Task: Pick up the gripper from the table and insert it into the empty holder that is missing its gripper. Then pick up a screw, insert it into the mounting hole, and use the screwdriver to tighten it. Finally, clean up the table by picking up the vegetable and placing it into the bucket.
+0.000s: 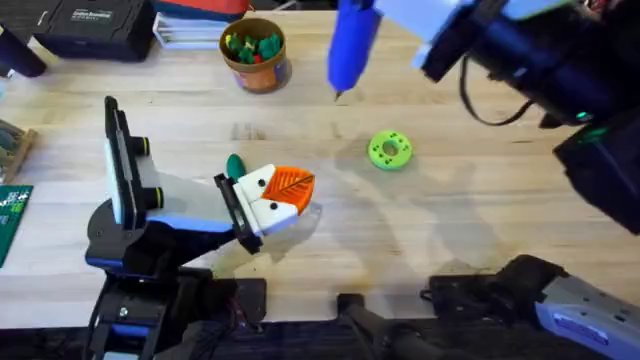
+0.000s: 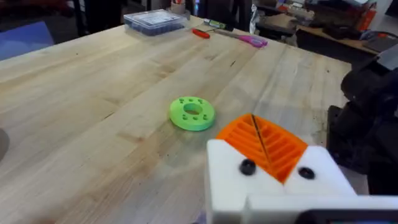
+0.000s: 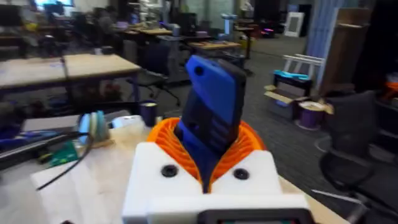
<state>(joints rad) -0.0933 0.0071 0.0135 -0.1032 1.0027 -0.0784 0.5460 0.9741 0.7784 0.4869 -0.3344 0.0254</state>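
My left gripper (image 1: 288, 190) lies low over the table with its white fingers and orange ribbed pads (image 2: 264, 143) pressed together, shut on nothing. Both white finger mounts (image 2: 273, 180) carry a pad, and each shows a dark screw head (image 2: 247, 167). The dark teal-green vegetable (image 1: 235, 165) lies on the table right beside that gripper's far side. High at the back, my right gripper (image 1: 395, 15) is shut on the blue screwdriver (image 1: 350, 45) (image 3: 211, 118), which hangs tip down above the table. The yellow-orange bucket (image 1: 256, 68) stands at the back with small green and red pieces inside.
A lime-green disc with holes (image 1: 390, 150) (image 2: 192, 113) lies right of centre. A black case (image 1: 95, 25) sits at the back left and a green circuit board (image 1: 12, 220) at the left edge. A clear box (image 2: 155, 20) and a red-handled tool (image 2: 200, 33) lie farther off.
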